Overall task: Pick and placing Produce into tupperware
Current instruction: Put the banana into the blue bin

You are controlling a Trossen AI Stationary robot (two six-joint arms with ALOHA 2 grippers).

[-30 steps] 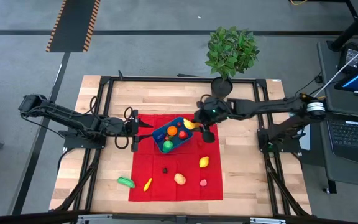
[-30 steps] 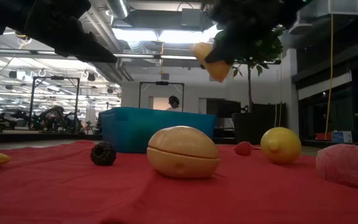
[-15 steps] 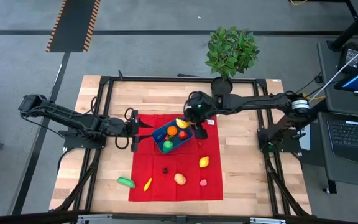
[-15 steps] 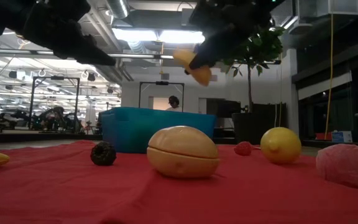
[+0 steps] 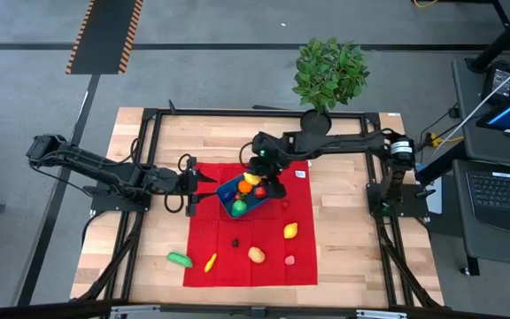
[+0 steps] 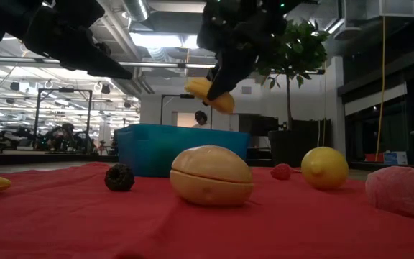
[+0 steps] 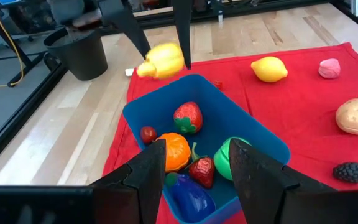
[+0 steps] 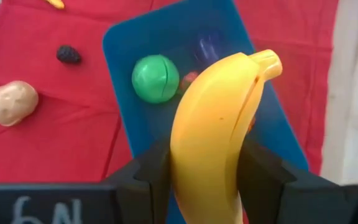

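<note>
behind banana (image 8: 219, 118), tupperware (image 8: 142, 37) partly hidden

This looks like a robot lab inside a big work hall. A wooden table (image 5: 343, 239) sits in a black metal frame (image 5: 149, 115) on a gray floor, with 2 dark robot arms fixed to it. A laptop (image 5: 503, 190) sits on a desk beside it. Yellow and black warning stripes (image 5: 104, 35) mark the floor. The low view shows ceiling pipes (image 6: 139, 11), bright lights, far desks, and a person (image 6: 201, 119).
</note>
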